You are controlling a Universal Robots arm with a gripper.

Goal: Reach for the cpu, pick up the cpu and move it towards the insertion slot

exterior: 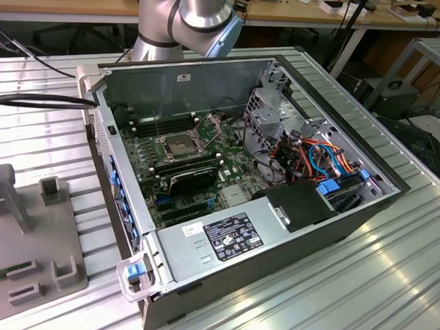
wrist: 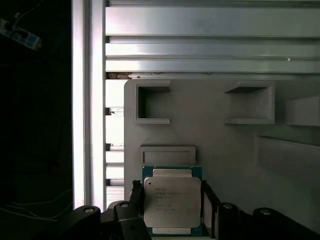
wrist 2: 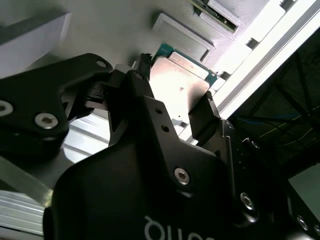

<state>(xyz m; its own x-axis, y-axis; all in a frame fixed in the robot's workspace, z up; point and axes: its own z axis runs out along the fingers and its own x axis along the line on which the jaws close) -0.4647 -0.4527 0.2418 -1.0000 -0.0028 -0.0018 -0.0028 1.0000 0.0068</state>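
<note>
The cpu (wrist: 172, 202), a flat pale silver square on a green edge, sits between my gripper's (wrist: 172, 210) two black fingers (wrist: 137, 200), which press on its opposite sides. In the second wrist view the cpu (wrist 2: 181, 80) is likewise clamped in the gripper (wrist 2: 175, 87), just off a shallow square recess (wrist 2: 182, 39) of the grey fixture block. That recess (wrist: 167, 154) lies partly under the chip. In the exterior view the insertion slot (exterior: 178, 145), a silvery frame with a dark centre, sits on the motherboard inside the open computer case.
The grey fixture block (exterior: 27, 230) with upright posts and a green memory stick (exterior: 3, 276) lies at the exterior view's left, beside the case wall (exterior: 104, 142). The arm's base (exterior: 186, 17) stands behind the case. Black memory slots (exterior: 190, 175), a drive cage (exterior: 270, 112) and cables (exterior: 315, 158) crowd the case.
</note>
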